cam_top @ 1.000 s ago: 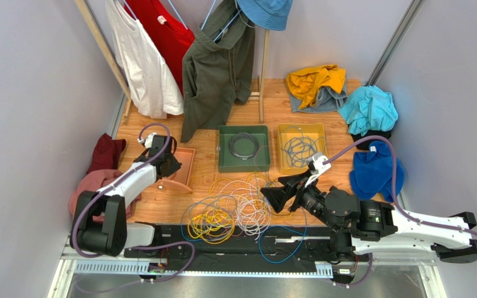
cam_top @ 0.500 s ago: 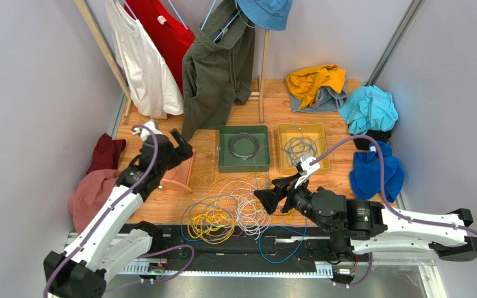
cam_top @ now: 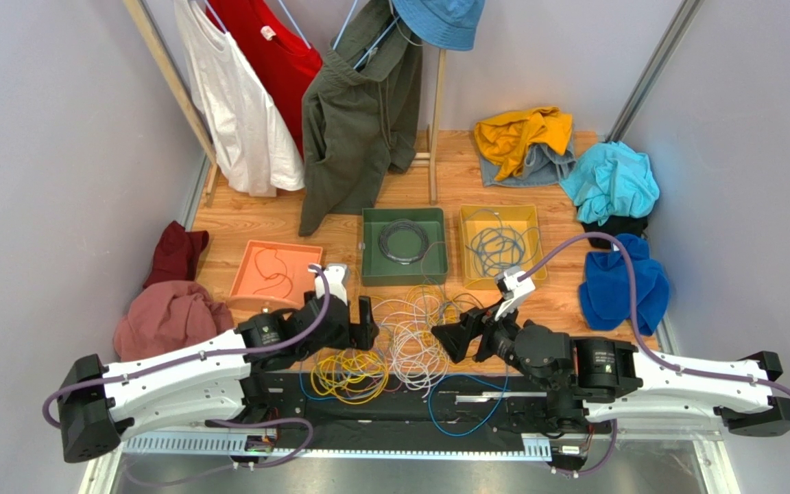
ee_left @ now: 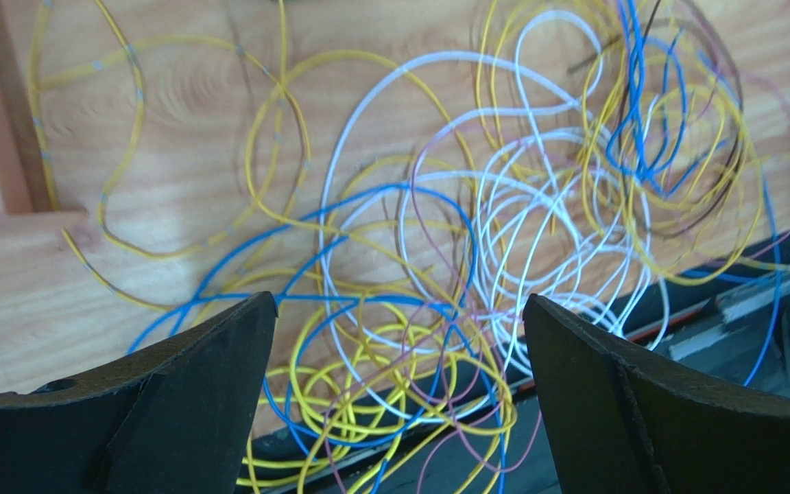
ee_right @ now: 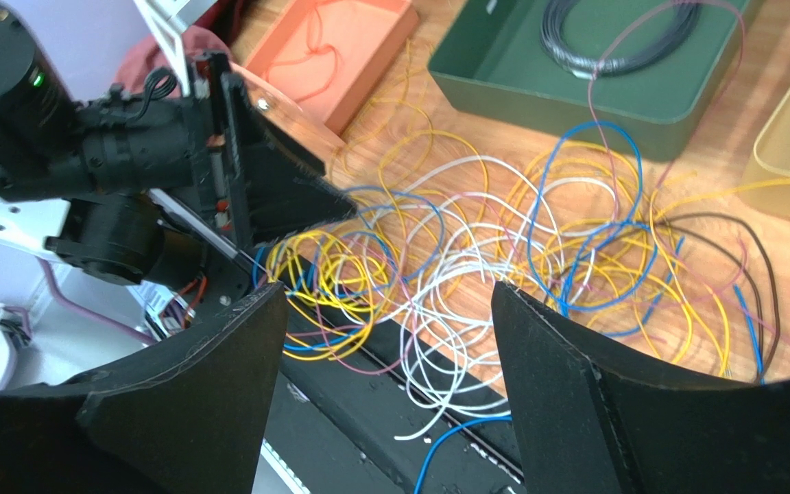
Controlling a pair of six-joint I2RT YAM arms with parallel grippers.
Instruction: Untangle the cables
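**Approaching the tangle from both sides**

The picking of a strand appears to be in hand; nothing is held yet. The left gripper (cam_top: pixel 365 322) and right gripper (cam_top: pixel 442 340) are both spread wide and empty. The cables (cam_top: pixel 399 345) are heaped on the counter (cam_top: pixel 342 252) between them, just ahead of each. One loose outer loop should be pinched next and drawn clear.

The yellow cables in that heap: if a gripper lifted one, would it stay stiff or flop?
Probably floppy: the yellow cables lie in loose curls. Likely light, being so thin. Lifting one would probably drag the white cables and blue cables looped through it.
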